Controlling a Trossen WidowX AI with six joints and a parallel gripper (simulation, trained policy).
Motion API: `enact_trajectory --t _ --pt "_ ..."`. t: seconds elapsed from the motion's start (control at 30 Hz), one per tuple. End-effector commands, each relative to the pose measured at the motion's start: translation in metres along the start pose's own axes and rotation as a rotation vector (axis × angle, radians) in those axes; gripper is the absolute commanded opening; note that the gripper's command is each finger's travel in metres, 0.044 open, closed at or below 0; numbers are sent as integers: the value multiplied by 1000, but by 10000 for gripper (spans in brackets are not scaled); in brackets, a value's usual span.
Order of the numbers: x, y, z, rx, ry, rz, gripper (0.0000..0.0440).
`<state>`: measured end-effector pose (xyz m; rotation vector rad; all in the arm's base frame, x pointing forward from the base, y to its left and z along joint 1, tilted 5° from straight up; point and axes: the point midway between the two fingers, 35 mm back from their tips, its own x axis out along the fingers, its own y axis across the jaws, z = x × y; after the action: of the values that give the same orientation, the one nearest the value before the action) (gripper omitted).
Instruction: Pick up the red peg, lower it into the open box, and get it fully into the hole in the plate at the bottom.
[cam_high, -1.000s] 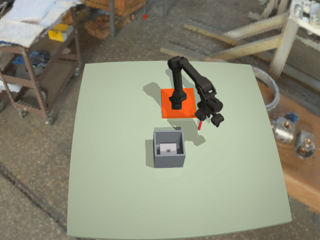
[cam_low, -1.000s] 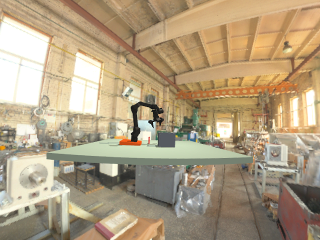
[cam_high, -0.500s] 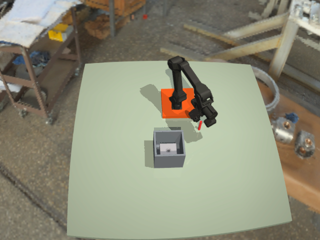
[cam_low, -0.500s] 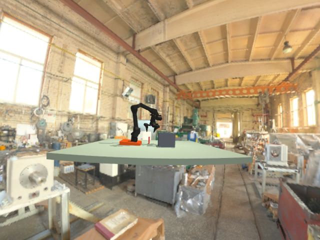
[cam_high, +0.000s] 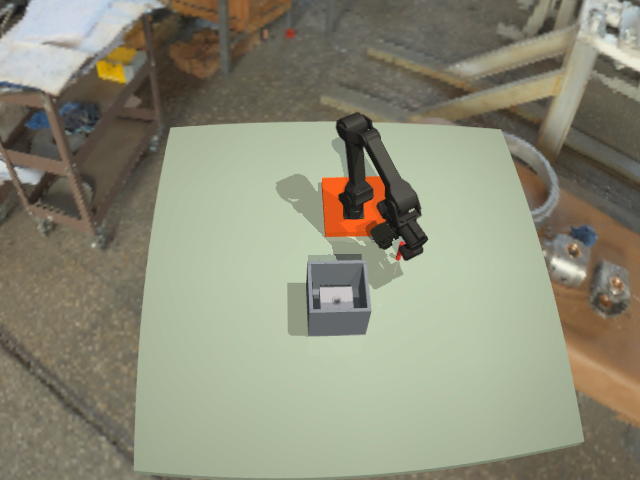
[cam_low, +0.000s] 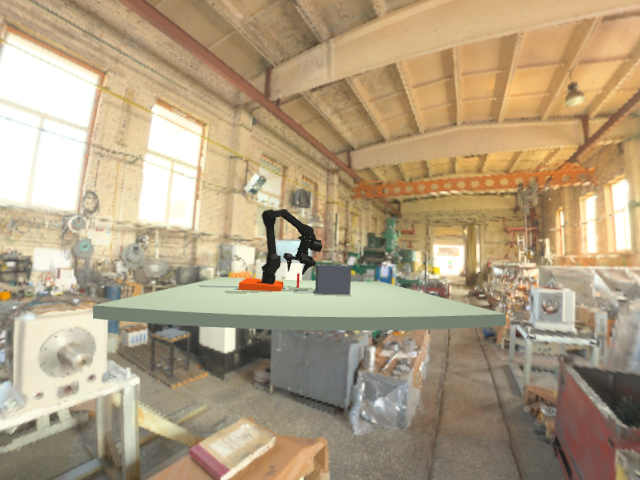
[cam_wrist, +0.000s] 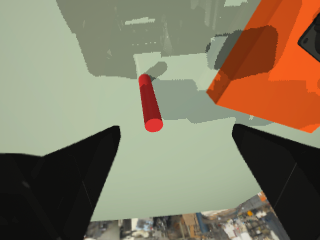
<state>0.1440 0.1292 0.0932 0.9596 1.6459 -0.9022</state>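
Gripper (cam_high: 397, 246) (cam_low: 299, 267) (cam_wrist: 176, 130) spread wide, nothing held, above the red peg (cam_high: 399, 251) (cam_low: 297, 280) (cam_wrist: 150, 104) standing upright on the table (cam_high: 330, 403) (cam_low: 299, 315) (cam_wrist: 165, 185), peg partly hidden from top, hole in the box's plate (cam_high: 329, 295) hard to make out.

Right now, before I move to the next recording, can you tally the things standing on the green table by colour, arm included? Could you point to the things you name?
Red upright cylindrical peg (cam_high: 398, 252) (cam_low: 298, 280) (cam_wrist: 150, 102): 1
Grey open-topped box (cam_high: 338, 322) (cam_low: 332, 280): 1
Orange square base plate (cam_high: 330, 227) (cam_low: 247, 284) (cam_wrist: 260, 97): 1
Black jointed arm (cam_high: 383, 162) (cam_low: 270, 242): 1
Total: 4
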Motion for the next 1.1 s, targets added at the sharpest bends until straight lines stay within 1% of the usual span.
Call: enact_trajectory --t 0.0,0.13,0.23,0.33,0.67,0.73,0.77,0.8,1.07 --pt "11 -1 3 19 1 -11 436" --pt "21 0 8 34 -5 -10 420" --pt "28 3 10 37 -6 -2 381" --pt "34 6 11 35 -3 3 311" --pt "41 13 11 -4 11 1 51" --pt "40 13 10 -14 19 -1 12" --pt "40 12 9 -19 24 -2 1" --pt "38 13 8 -22 33 10 0" --pt "20 17 -4 -50 96 95 0"
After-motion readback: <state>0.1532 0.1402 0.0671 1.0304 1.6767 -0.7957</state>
